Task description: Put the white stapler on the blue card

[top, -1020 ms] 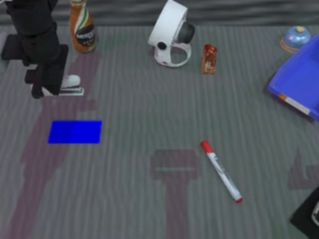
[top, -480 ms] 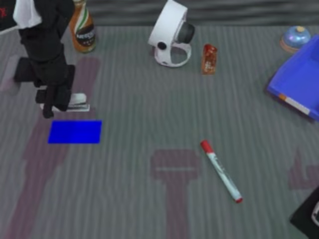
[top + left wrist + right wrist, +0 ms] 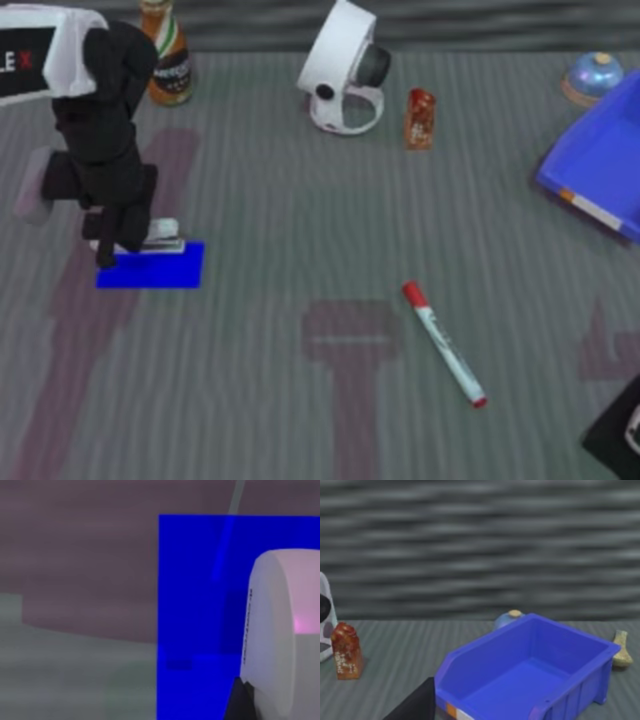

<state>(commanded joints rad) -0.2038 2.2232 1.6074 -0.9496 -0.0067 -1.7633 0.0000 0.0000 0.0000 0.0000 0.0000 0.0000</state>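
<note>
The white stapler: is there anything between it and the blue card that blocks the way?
Nothing visible does. The left gripper holds the white stapler over the far edge of the blue card, whose surface is bare.

Grey ribbed table [image 3: 280, 220]: blue card [image 3: 160, 270], marker pen [image 3: 445, 345], bottle [image 3: 165, 55], periwinkle bin [image 3: 600, 165], bell [image 3: 592, 77].

The slim white bar-shaped stapler [image 3: 150, 235] sits over the far edge of the flat blue rectangular card [image 3: 160, 270] at the desk's [image 3: 300, 220] left side, held under the left gripper [image 3: 118, 240]. The red-capped white marker pen [image 3: 445, 345] lies well apart, to the right.
</note>
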